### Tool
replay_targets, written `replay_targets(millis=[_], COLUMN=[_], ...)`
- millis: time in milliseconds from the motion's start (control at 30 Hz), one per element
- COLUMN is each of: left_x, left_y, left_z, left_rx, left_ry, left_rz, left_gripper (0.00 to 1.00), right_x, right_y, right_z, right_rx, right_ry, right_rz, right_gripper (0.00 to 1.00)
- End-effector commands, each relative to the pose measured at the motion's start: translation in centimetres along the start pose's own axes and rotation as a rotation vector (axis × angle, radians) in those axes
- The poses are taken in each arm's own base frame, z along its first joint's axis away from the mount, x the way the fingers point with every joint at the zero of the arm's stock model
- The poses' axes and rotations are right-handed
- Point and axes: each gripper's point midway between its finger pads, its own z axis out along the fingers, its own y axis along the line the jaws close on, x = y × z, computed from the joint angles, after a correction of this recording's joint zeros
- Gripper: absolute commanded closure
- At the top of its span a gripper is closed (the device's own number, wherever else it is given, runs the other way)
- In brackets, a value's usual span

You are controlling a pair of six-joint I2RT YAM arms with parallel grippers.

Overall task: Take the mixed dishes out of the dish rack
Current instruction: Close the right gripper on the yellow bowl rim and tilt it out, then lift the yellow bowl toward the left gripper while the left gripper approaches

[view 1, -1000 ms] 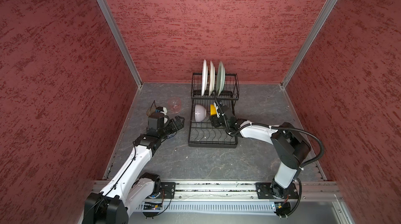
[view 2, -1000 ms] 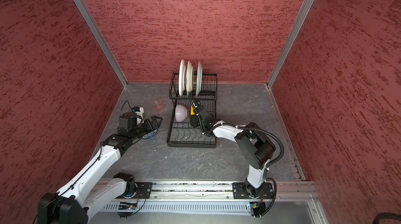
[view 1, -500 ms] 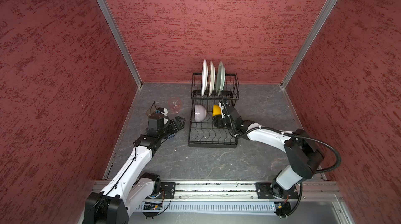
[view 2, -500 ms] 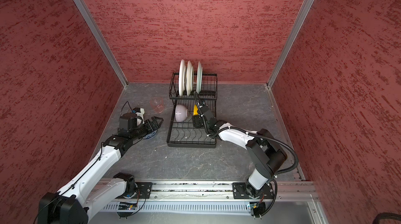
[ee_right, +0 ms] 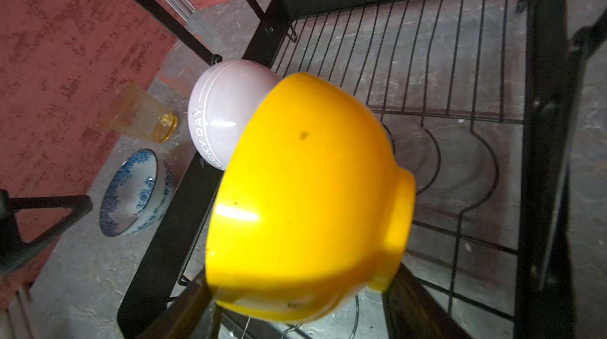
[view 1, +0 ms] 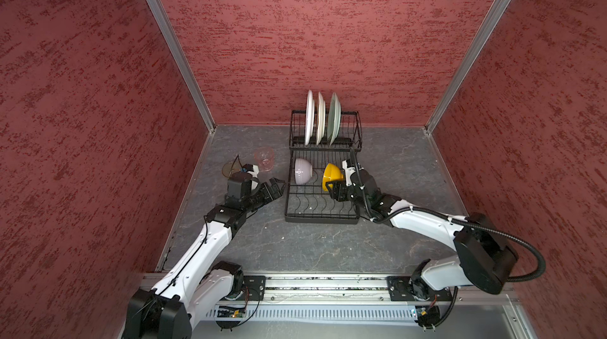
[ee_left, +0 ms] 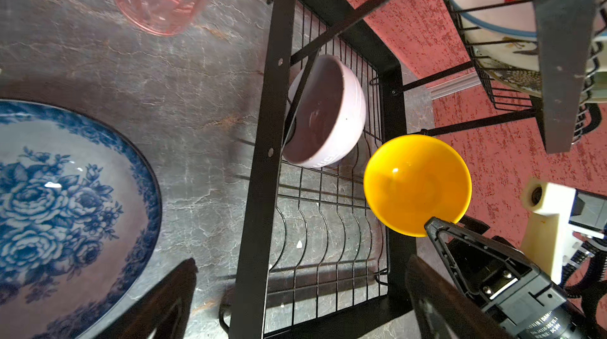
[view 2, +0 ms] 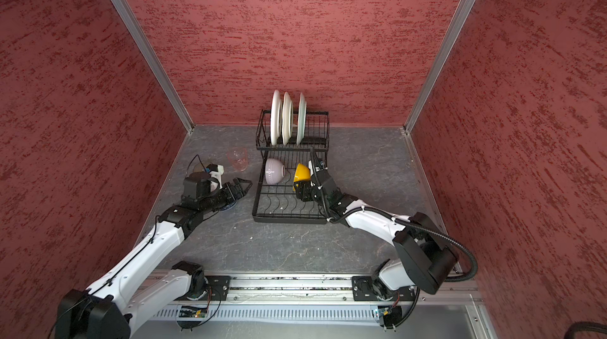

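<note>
Right gripper (view 1: 331, 187) is clamped on the yellow bowl (view 1: 332, 172) from rim to foot, over the dish rack's (view 1: 323, 220) lower tier. Left gripper (view 1: 278, 188) stands wide open and empty near the blue-white bowl (ee_left: 65, 196), which its arm mostly hides in both top views.

Note: the right gripper (view 1: 332, 186) has drawn the yellow bowl (view 1: 332, 174) frontward and rightward over the dish rack (view 1: 320, 219), widening its gap from the lilac bowl (view 1: 303, 171). That arm's elbow has swung out rightward.

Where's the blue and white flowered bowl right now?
The blue-and-white flowered ceramic bowl sits upright on the grey table, left of the black wire dish rack in a top view, near the amber glass tumbler.
</note>
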Motion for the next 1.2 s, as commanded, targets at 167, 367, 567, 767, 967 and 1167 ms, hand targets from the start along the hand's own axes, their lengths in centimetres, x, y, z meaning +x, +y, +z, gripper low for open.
replay_targets(millis=[167,367,567,767,967,1167], left_x=[1.3,2.5,3.5,4.0,4.0,4.0], left_y=[-3.1,-4.7,-5.9,-6.5,-6.5,-6.7], left_z=[0.9,2.4,3.8,5.0,5.5,6.1], left_rx=[0.065,0.078,0.071,0.044,0.017,0.003], left_ry=[0.035,0.100,0.141,0.173,0.169,0.177], left_rz=[0.063,0.073,0.086,0.099,0.096,0.090], left_gripper=[0.00,0.02,0.04,0.08,0.21,0.28], right_x=[-1.9,-1.9,-1.6,-1.4,-1.4,-1.0], right_y=[3.5,5.1,6.2,7.1,8.1,9.1], right_z=[-2.3,-4.0,-4.7,-5.4,-6.7,-7.1], right_rx=[-0.229,-0.354,-0.423,-0.478,-0.544,-0.605], right_ry=[-0.122,-0.154,-0.135,-0.109,-0.103,-0.065], right_rz=[0.063,0.062,0.069,0.095,0.105,0.105], right_gripper=[0.44,0.43,0.43,0.42,0.41,0.41])
